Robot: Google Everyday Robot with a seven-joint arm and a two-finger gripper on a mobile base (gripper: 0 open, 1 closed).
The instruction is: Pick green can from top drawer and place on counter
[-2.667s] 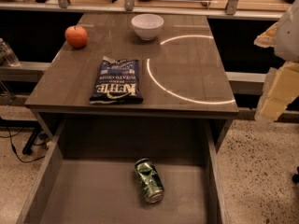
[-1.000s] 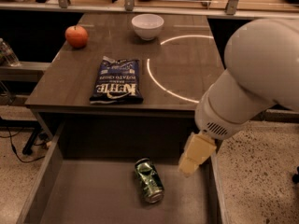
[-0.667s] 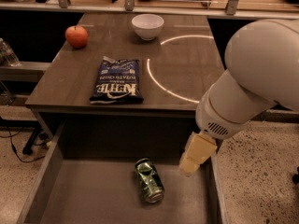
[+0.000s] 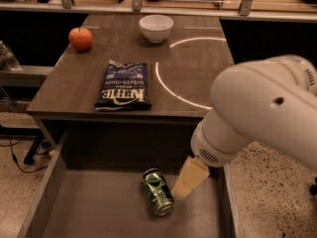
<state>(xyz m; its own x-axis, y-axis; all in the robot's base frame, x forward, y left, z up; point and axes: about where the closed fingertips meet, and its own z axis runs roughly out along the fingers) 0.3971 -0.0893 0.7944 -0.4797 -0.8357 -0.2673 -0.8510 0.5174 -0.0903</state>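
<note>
Can (image 4: 158,192) on its side on the floor of the pulled-out drawer (image 4: 47,195), about mid-width, well apart from both side walls. Wide bare floor to its left. Claw (image 4: 187,181) low in the drawer, just right of the can; contact between them cannot be told. Open or closed: cannot tell. Bulky white arm (image 4: 257,115) above the drawer's right wall, covering the front right corner of the counter (image 4: 198,68). Chip bag (image 4: 124,86) at the front edge, left of the white circle (image 4: 161,83). Apple (image 4: 80,38) near the left edge, bowl (image 4: 156,28) at the rear.
</note>
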